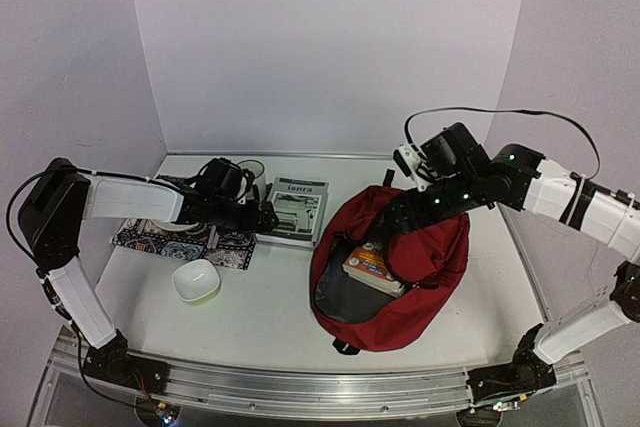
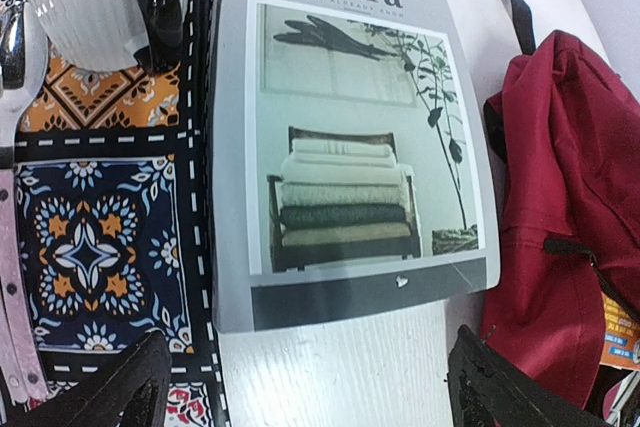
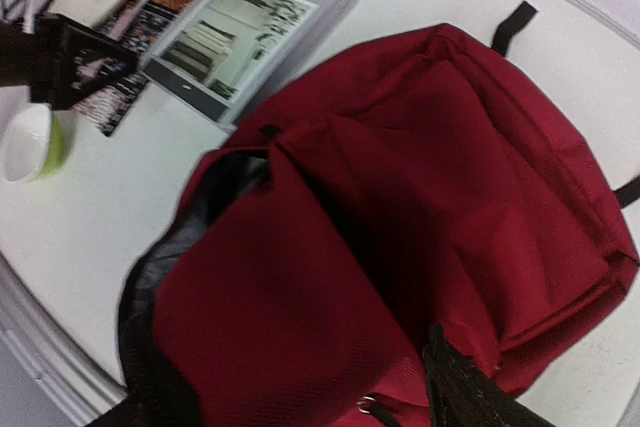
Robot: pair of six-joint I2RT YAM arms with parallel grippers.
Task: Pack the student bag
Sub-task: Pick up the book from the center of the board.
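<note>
Now the left gripper [image 2: 310, 384], jaws wide, hangs over the near short edge of the ianra magazine [image 2: 345, 147], its length running straight ahead, the open student bag [image 1: 400, 277] just right of it beneath the right gripper [image 1: 390, 225], whose jaws I cannot read.

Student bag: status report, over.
Left gripper open, over magazine. Right gripper open above student bag, nothing held. Bag unzipped, orange book inside. Red flap partly blocking the opening.

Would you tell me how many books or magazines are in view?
2: the ianra magazine lies on the table beside the student bag; an orange book sits in its opening. Others may be hidden inside.
</note>
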